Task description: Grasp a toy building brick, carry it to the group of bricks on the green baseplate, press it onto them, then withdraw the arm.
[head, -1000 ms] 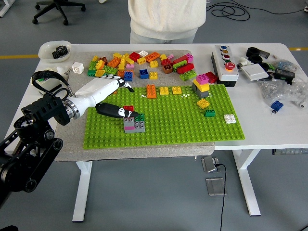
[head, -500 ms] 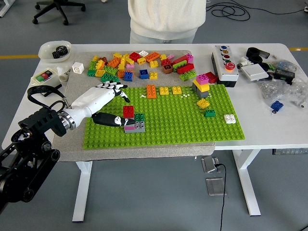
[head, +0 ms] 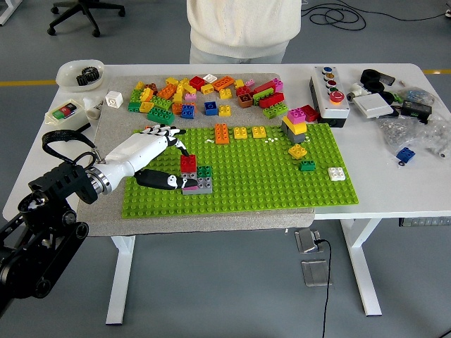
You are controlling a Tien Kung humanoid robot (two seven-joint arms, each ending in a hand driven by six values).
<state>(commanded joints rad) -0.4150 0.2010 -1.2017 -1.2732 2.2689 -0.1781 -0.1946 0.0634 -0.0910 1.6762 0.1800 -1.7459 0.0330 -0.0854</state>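
The green baseplate (head: 268,176) lies on a grey mat in the middle of the table. On its left part stands a small group of bricks: a red brick (head: 188,163) and a green brick (head: 204,171) on top of a grey brick (head: 199,185). My left hand (head: 175,162), white with black fingertips, lies just left of this group. Its fingers (head: 169,134) are spread above and behind the bricks, and the thumb (head: 163,181) rests low on the plate with its tip against the grey brick. The hand holds nothing.
A pile of loose coloured bricks (head: 197,91) lies behind the baseplate. On the plate are orange (head: 222,132) and yellow (head: 239,132) bricks, a pink-yellow-grey stack (head: 295,125) and a white brick (head: 337,173). A button box (head: 328,95) stands at the right. A person (head: 239,28) stands at the far side.
My left hand has slid a little toward the left and lower. The red brick now shows fully on the grey brick.
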